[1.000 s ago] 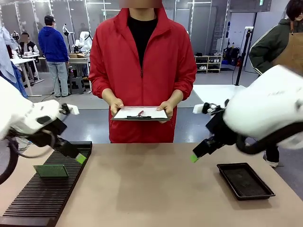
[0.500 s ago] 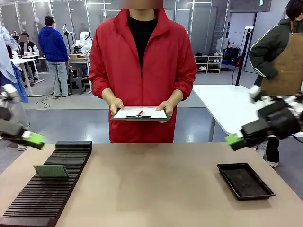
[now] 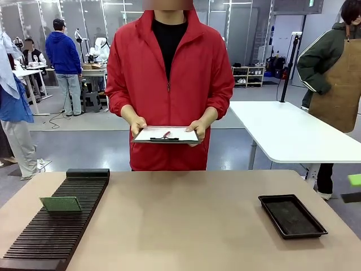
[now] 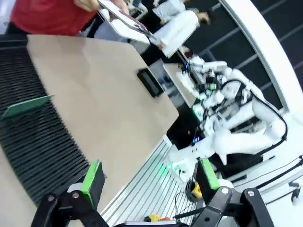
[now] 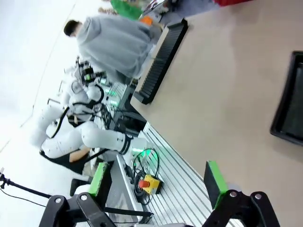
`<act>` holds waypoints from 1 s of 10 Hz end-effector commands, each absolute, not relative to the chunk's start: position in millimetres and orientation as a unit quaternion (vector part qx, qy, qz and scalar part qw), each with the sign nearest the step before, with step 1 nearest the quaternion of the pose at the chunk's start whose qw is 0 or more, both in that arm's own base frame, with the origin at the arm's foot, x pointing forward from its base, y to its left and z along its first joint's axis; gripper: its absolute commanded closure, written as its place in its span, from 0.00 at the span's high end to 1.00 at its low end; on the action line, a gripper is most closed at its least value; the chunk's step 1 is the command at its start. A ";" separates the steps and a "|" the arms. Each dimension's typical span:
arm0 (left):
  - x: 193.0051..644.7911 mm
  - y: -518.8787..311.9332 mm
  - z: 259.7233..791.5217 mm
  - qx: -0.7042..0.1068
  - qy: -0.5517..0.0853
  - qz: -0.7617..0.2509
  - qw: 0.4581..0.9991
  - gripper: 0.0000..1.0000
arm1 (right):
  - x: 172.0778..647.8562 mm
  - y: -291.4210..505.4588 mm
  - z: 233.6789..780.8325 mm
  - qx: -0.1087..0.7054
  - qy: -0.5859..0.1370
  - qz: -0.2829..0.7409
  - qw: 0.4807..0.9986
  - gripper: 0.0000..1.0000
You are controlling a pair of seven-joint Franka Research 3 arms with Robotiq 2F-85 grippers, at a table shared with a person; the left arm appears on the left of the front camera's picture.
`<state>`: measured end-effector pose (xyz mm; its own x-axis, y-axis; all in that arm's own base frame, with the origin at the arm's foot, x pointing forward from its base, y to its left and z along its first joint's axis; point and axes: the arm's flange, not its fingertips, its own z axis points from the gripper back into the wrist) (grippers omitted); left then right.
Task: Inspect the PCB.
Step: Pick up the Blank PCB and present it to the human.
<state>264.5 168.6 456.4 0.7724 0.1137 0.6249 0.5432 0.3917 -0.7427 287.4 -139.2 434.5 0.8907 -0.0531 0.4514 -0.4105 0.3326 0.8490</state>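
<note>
You'll find the PCB [image 3: 61, 204] in the black slotted rack [image 3: 51, 237] at the left end of the bench [image 3: 186, 226]. It is seated among the ribs in the rack's far half and leans at a slant rather than lying flat. Nothing touches it.

The left hand [image 4: 149, 175] hangs off the near side of the bench, its two green-padded fingers spread wide with nothing between them. From its wrist camera you look across the rack, with the board's thin green edge standing out of the ribs well ahead of the fingers.

The right hand [image 5: 156, 180] is likewise spread and empty (both green pads are plain to see, well apart), and it too sits off the bench's near edge, over the aluminium frame beside it. In the front view just one green pad shows, at the picture's right edge.

A shallow black tray [image 3: 292, 215] lies on the right side of the bench, well away from the rack. Across the bench a person [image 3: 169, 73] in a red jacket holds a white clipboard [image 3: 166, 134] level at the waist, with a pen [image 3: 166, 135] lying on it.
</note>
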 end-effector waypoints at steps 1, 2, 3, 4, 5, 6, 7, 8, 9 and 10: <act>224.0 175.0 430.2 -0.543 -0.341 -0.112 0.759 1.00 | 271.7 -161.0 428.4 0.578 -0.253 0.094 0.770 1.00; 203.9 198.2 419.0 -0.544 -0.342 -0.064 0.763 1.00 | 253.4 -172.1 426.0 0.579 -0.261 0.070 0.769 1.00; 197.5 211.3 409.7 -0.544 -0.340 -0.037 0.766 1.00 | 247.2 -177.9 425.3 0.575 -0.268 0.072 0.769 1.00; 190.1 222.2 405.7 -0.536 -0.340 -0.018 0.773 1.00 | 239.2 -181.7 425.2 0.571 -0.277 0.068 0.770 1.00; 181.4 231.0 405.2 -0.530 -0.348 0.002 0.773 1.00 | 232.3 -184.0 425.3 0.569 -0.282 0.065 0.770 1.00; 175.6 236.3 406.2 -0.522 -0.352 0.016 0.777 1.00 | 227.1 -184.8 425.0 0.564 -0.284 0.063 0.772 1.00; 173.7 235.0 410.9 -0.505 -0.357 0.024 0.785 1.00 | 224.1 -183.9 423.8 0.562 -0.284 0.056 0.775 1.00; 183.3 254.9 407.1 -0.530 -0.350 0.017 0.772 1.00 | 226.6 -181.4 422.0 0.556 -0.281 0.053 0.780 1.00; 183.3 254.9 407.1 -0.530 -0.350 0.017 0.772 1.00 | 234.7 -202.8 430.5 0.567 -0.279 0.048 0.774 1.00; 183.3 254.9 407.1 -0.530 -0.350 0.017 0.772 1.00 | 234.7 -202.8 430.5 0.567 -0.279 0.048 0.774 1.00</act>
<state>181.0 256.6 406.7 0.7552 0.4049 0.5156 0.3291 0.4460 -0.8323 234.7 -202.8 430.3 0.8422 -0.2411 0.4822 -0.3841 0.3593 0.8505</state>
